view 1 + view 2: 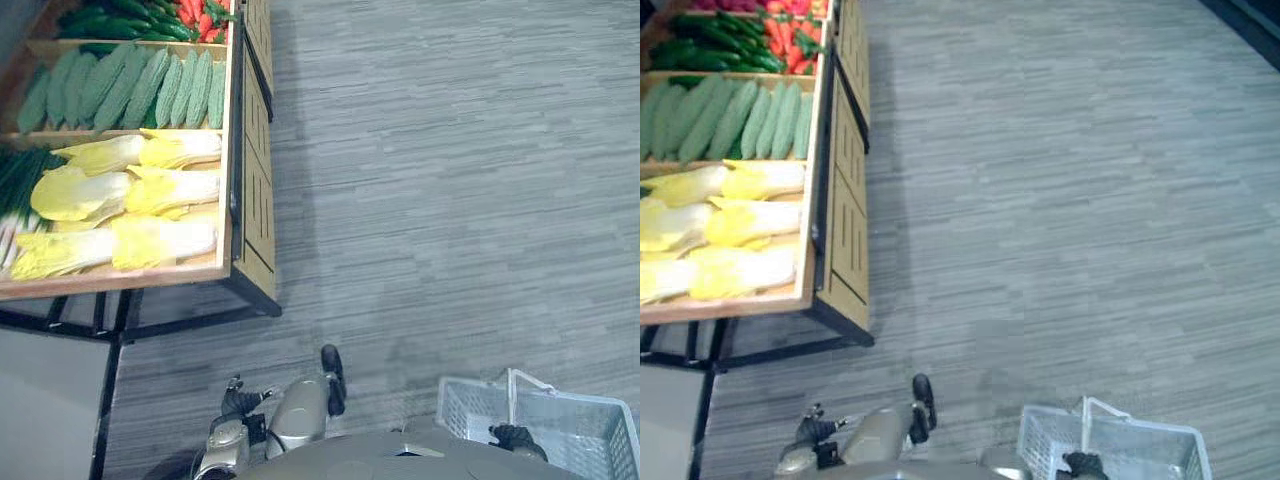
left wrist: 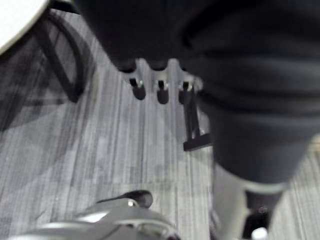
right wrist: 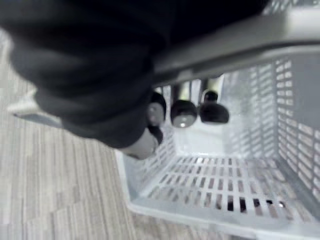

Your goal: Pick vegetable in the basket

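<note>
Open floor [image 1: 450, 180], vegetable stand [image 1: 255, 200] left, basket [image 1: 465, 405] right

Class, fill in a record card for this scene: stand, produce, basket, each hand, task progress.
stand: wooden, ahead on the robot's left
produce: yellow cabbages, long green vegetables, peppers
basket: pale plastic, nothing seen inside
right hand: curled round the basket handle
left hand: fingers relaxed, holding nothing
progress: no vegetable picked yet
</note>
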### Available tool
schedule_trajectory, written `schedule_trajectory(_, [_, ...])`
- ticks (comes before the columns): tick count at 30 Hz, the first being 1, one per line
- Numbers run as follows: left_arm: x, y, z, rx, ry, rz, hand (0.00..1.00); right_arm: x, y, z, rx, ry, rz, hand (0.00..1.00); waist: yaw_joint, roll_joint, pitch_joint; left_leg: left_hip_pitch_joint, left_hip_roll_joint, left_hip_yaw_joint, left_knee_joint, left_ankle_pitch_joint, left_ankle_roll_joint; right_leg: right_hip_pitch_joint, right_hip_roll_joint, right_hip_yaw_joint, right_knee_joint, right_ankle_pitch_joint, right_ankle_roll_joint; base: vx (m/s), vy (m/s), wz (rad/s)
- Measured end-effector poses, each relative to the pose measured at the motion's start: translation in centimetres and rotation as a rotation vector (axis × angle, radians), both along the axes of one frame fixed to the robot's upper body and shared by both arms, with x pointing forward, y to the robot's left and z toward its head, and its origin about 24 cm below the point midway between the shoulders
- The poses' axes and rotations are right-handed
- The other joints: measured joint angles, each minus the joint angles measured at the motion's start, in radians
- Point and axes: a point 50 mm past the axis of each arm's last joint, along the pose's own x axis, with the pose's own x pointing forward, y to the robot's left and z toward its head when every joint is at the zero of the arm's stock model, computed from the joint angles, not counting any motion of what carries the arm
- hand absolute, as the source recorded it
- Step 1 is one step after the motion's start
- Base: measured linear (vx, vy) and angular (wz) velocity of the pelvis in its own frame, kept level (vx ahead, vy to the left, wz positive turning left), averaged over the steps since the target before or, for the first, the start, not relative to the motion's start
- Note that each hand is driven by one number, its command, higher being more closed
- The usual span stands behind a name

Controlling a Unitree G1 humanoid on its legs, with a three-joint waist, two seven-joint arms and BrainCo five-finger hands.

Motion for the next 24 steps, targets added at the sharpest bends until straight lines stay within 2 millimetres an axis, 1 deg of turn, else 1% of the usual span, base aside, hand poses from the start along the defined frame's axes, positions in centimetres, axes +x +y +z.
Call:
schedule_trajectory(1, [-0.2, 0.1, -0.1, 0.002, 0.01, 0.001, 0.0, 0.1, 0.1, 0.0, 0.004, -0.003, -0.003, 1.0, -0.001, -0.007, 0.001, 0.032, -0.008, -0.007, 0.0, -0.02, 0.003, -0.036, -0.011, 0.0, 0.11, 0.03, 0.055, 0.5, 0.197, 0.25])
schedule_trajectory(2, [-0.5, 0.2, -0.2, 0.004, 0.03, 0.0, 0.0, 0.1, 0.2, 0.0, 0.005, -0.007, -0.004, 1.0, -0.01, -0.008, 0.0, 0.082, -0.017, -0.032, 0.003, -0.06, 0.002, -0.087, -0.024, -0.018, 0.277, 0.049, 0.063, 0.37, 0.118, 0.31])
schedule_trajectory(3, [-0.8, 0.3, -0.2, 0.005, 0.039, -0.003, 0.0, 0.1, 0.2, 0.0, 0.004, -0.008, -0.004, 1.0, -0.018, -0.007, -0.001, 0.114, -0.019, -0.043, 0.001, -0.077, 0.001, -0.114, -0.043, -0.052, 0.349, 0.046, 0.06, 0.55, 0.134, 0.54])
schedule_trajectory(4, [-0.9, 0.2, -0.3, 0.005, 0.045, -0.004, 0.0, -0.1, 0.2, 0.0, 0.001, -0.007, -0.008, 1.0, -0.032, -0.001, 0.001, 0.173, -0.024, -0.074, -0.016, -0.102, -0.002, -0.158, -0.089, -0.125, 0.414, 0.027, 0.042, 0.55, 0.079, 0.68])
schedule_trajectory(5, [-0.8, 0.2, -0.3, 0.005, 0.044, -0.013, 0.0, 0.0, 0.3, 0.0, 0.005, -0.009, -0.007, 1.0, -0.042, 0.009, 0.007, 0.226, -0.024, -0.107, -0.04, -0.109, -0.005, -0.193, -0.119, -0.182, 0.406, 0.001, 0.015, 0.55, 0.044, 0.78])
schedule_trajectory(6, [-0.7, 0.2, -0.2, 0.005, 0.041, -0.015, 0.0, -0.1, 0.4, -0.1, 0.01, -0.007, -0.007, 1.0, -0.051, 0.01, 0.007, 0.255, -0.019, -0.134, -0.059, -0.11, -0.006, -0.212, -0.125, -0.206, 0.374, -0.011, -0.007, 0.53, -0.085, 1.11])
schedule_trajectory(7, [-0.1, 0.0, -0.2, 0.004, 0.029, -0.024, 0.0, -0.4, 0.7, -0.2, 0.021, -0.003, -0.016, 1.0, -0.063, 0.017, 0.009, 0.294, 0.001, -0.188, -0.086, -0.114, -0.014, -0.254, -0.117, -0.221, 0.246, -0.029, -0.046, 0.43, -0.129, 1.19])
schedule_trajectory(9, [0.3, -0.2, -0.1, 0.001, 0.019, -0.033, 0.0, -0.4, 0.6, -0.2, 0.02, -0.008, -0.027, 1.0, -0.073, 0.027, 0.009, 0.311, 0.025, -0.252, -0.097, -0.123, -0.029, -0.281, -0.099, -0.2, 0.044, -0.019, -0.057, 0.38, -0.181, 1.18])
schedule_trajectory(10, [0.8, -0.5, 0.0, -0.004, 0.008, -0.04, 0.0, -0.2, 0.5, -0.1, 0.015, -0.014, -0.026, 1.0, -0.073, 0.033, 0.008, 0.315, 0.043, -0.292, -0.099, -0.14, -0.049, -0.307, -0.098, -0.178, -0.104, 0.026, -0.066, 0.41, -0.295, 1.05])
schedule_trajectory(11, [1.2, -0.7, 0.0, -0.008, -0.001, -0.043, 0.0, 0.1, 0.3, 0.0, 0.009, -0.021, -0.031, 1.0, -0.069, 0.037, 0.011, 0.322, 0.059, -0.325, -0.097, -0.16, -0.066, -0.324, -0.102, -0.16, -0.229, 0.087, -0.068, 0.41, -0.33, 1.05])
schedule_trajectory(12, [1.3, -0.8, 0.0, -0.011, -0.002, -0.044, 0.0, 0.3, 0.1, 0.1, 0.0, -0.029, -0.037, 1.0, -0.07, 0.042, 0.013, 0.33, 0.078, -0.356, -0.092, -0.185, -0.083, -0.334, -0.11, -0.156, -0.34, 0.153, -0.059, 0.44, -0.398, 0.83])
schedule_trajectory(13, [1.2, -0.7, 0.0, -0.008, 0.001, -0.043, 0.0, 0.5, 0.0, 0.2, -0.006, -0.042, -0.044, 1.0, -0.067, 0.042, 0.017, 0.343, 0.093, -0.38, -0.088, -0.212, -0.098, -0.338, -0.121, -0.147, -0.418, 0.2, -0.049, 0.46, -0.468, 0.97])
schedule_trajectory(14, [0.6, -0.4, -0.2, -0.004, 0.019, -0.027, 0.0, 0.4, -0.2, 0.3, -0.012, -0.049, -0.052, 1.0, -0.068, 0.033, 0.022, 0.373, 0.115, -0.425, -0.075, -0.274, -0.126, -0.335, -0.143, -0.119, -0.478, 0.22, -0.037, 0.47, -0.518, 0.92])
schedule_trajectory(15, [0.1, -0.2, -0.3, 0.002, 0.034, -0.023, 0.0, 0.2, -0.3, 0.2, -0.013, -0.043, -0.055, 1.0, -0.068, 0.028, 0.021, 0.394, 0.125, -0.45, -0.073, -0.304, -0.142, -0.335, -0.154, -0.093, -0.458, 0.208, -0.007, 0.5, -0.587, 1.07])
schedule_trajectory(16, [-0.6, -0.6, -0.6, -0.012, 0.061, -0.009, 0.0, -0.3, -0.9, 0.3, -0.027, -0.033, -0.071, 1.0, -0.075, 0.067, 0.029, 0.429, 0.176, -0.484, -0.065, -0.345, -0.143, -0.351, -0.121, -0.1, -0.316, 0.263, 0.01, 0.49, -0.597, 0.92])
schedule_trajectory(17, [-0.6, -1.5, -0.8, -0.039, 0.058, -0.012, 0.0, -0.2, -1.8, 0.7, -0.051, -0.039, -0.067, 1.0, -0.074, 0.091, 0.024, 0.425, 0.198, -0.509, -0.033, -0.344, -0.146, -0.394, -0.099, -0.1, -0.195, 0.213, -0.035, 0.59, -0.672, 0.83])
schedule_trajectory(18, [-0.5, -2.1, -0.8, -0.06, 0.046, -0.005, 0.0, 0.1, -2.6, 0.9, -0.07, -0.044, -0.067, 1.0, -0.058, 0.117, 0.033, 0.388, 0.207, -0.503, 0.06, -0.322, -0.164, -0.417, -0.098, -0.117, -0.087, 0.132, -0.063, 0.46, -0.533, 0.59])
schedule_trajectory(19, [-0.6, -2.2, -0.8, -0.064, 0.043, 0.008, 0.0, 0.5, -2.8, 1.1, -0.076, -0.052, -0.065, 1.0, -0.055, 0.124, 0.037, 0.356, 0.207, -0.503, 0.12, -0.299, -0.178, -0.413, -0.102, -0.133, -0.057, 0.102, -0.073, 0.46, -0.516, 0.61])
schedule_trajectory(20, [-0.8, -2.4, -0.9, -0.074, 0.048, 0.026, 0.0, 0.5, -3.0, 1.1, -0.079, -0.049, -0.055, 1.0, -0.064, 0.131, 0.039, 0.304, 0.211, -0.487, 0.235, -0.247, -0.199, -0.375, -0.127, -0.179, -0.055, 0.076, -0.093, 0.43, -0.445, 1.1])
schedule_trajectory(21, [-0.7, -2.3, -0.9, -0.073, 0.046, 0.026, 0.0, 0.7, -2.8, 1.0, -0.067, -0.045, -0.037, 1.0, -0.076, 0.137, 0.042, 0.233, 0.246, -0.402, 0.358, -0.209, -0.223, -0.293, -0.148, -0.254, -0.099, 0.07, -0.119, 0.41, -0.413, 1.15])
schedule_trajectory(22, [-0.7, -2.3, -0.9, -0.072, 0.045, 0.026, 0.0, 0.6, -2.7, 0.9, -0.061, -0.035, -0.03, 1.0, -0.076, 0.138, 0.042, 0.215, 0.259, -0.361, 0.38, -0.211, -0.223, -0.265, -0.15, -0.274, -0.12, 0.069, -0.121, 0.36, -0.349, 1.55])
schedule_trajectory(23, [-0.7, -2.2, -0.9, -0.068, 0.044, 0.018, 0.0, 0.1, -2.3, 0.7, -0.046, -0.003, 0.005, 1.0, -0.065, 0.135, 0.045, 0.17, 0.29, -0.203, 0.404, -0.22, -0.227, -0.139, -0.154, -0.359, -0.231, 0.086, -0.132, 0.26, -0.269, 1.18])
schedule_trajectory(24, [-0.6, -2.2, -0.8, -0.067, 0.042, 0.014, 0.0, 0.2, -2.2, 0.6, -0.044, 0.0, 0.027, 1.0, -0.06, 0.13, 0.044, 0.154, 0.282, -0.15, 0.382, -0.223, -0.226, -0.095, -0.162, -0.401, -0.276, 0.094, -0.129, 0.33, -0.283, 1.67])
